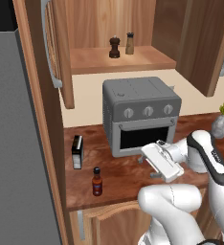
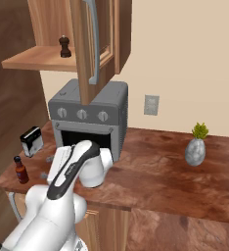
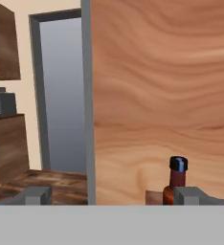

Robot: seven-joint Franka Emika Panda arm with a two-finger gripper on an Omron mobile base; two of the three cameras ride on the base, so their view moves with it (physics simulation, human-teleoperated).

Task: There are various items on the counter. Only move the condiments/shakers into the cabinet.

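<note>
Counter (image 1: 128, 174): red sauce bottle (image 1: 97, 182) upright, cap up.

The dark pepper mill (image 1: 114, 47) and tan shaker (image 1: 129, 43) stand upright on the cabinet (image 1: 121, 60) shelf; the red sauce bottle (image 1: 97, 182) stands on the counter (image 1: 118, 174).

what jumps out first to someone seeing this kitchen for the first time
The boxy grey toaster oven stands mid-counter, with the white arm's open hand low in front of it. On the open reddish-brown wall cabinet's shelf stand a dark brown pepper mill and a tan shaker. A red sauce bottle with black cap stands near the counter's front edge.
</note>
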